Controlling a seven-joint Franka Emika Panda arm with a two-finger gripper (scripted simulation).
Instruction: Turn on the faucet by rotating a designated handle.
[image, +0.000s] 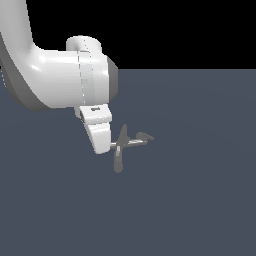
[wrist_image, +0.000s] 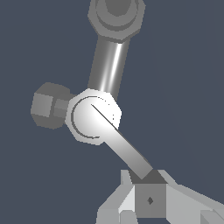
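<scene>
So the white arm (image: 60, 75) comes in from the exterior view's left, and its gripper (image: 101, 142) hangs low, right beside the little grey faucet (image: 127, 142) on the dark floor (image: 200, 200). The faucet sits about mid-scene, its upright fin poking up and one piece reaching toward the near side. From the wrist camera the faucet (wrist_image: 94, 114) fills the view: pale round hub, a long shiny tube, and the stubby dark handle (wrist_image: 46, 105) off one side. Fingers (wrist_image: 192, 205) look spread apart, with a dark block between them; can't tell if they're actually gripping it.
</scene>
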